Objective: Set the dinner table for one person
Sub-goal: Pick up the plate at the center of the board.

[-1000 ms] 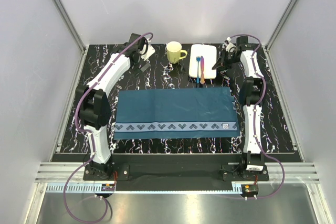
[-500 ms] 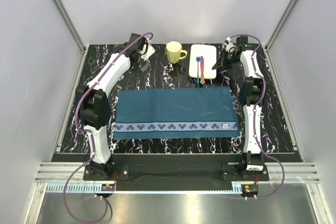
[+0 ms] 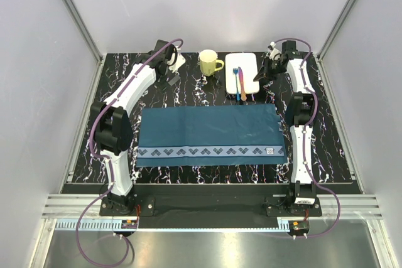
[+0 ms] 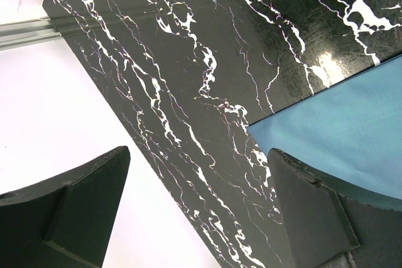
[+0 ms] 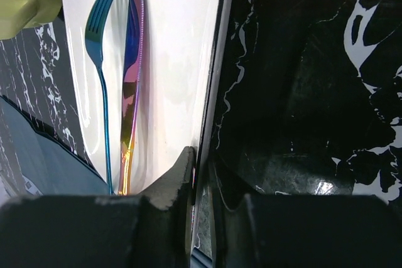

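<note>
A white rectangular plate (image 3: 249, 66) sits at the back right of the dinner table (image 3: 326, 155). A blue fork (image 3: 236, 80) and an iridescent knife (image 3: 242, 85) lie on it. My right gripper (image 3: 260, 78) is shut on the plate's right rim. In the right wrist view its fingers (image 5: 202, 167) pinch the thin edge of the plate (image 5: 176, 61), beside the knife (image 5: 132, 73) and fork (image 5: 100, 61). A yellow mug (image 3: 209, 63) stands left of the plate. My left gripper (image 3: 168, 80) hangs open over bare table (image 4: 188, 61) at the back left, holding nothing.
A dark blue placemat (image 3: 210, 133) with a patterned near border covers the middle of the table; its corner shows in the left wrist view (image 4: 339, 130). White enclosure walls and metal rails close in the table's back and sides.
My right gripper has shifted slightly toward the back wall with the plate's rim in it. The left arm has not moved.
</note>
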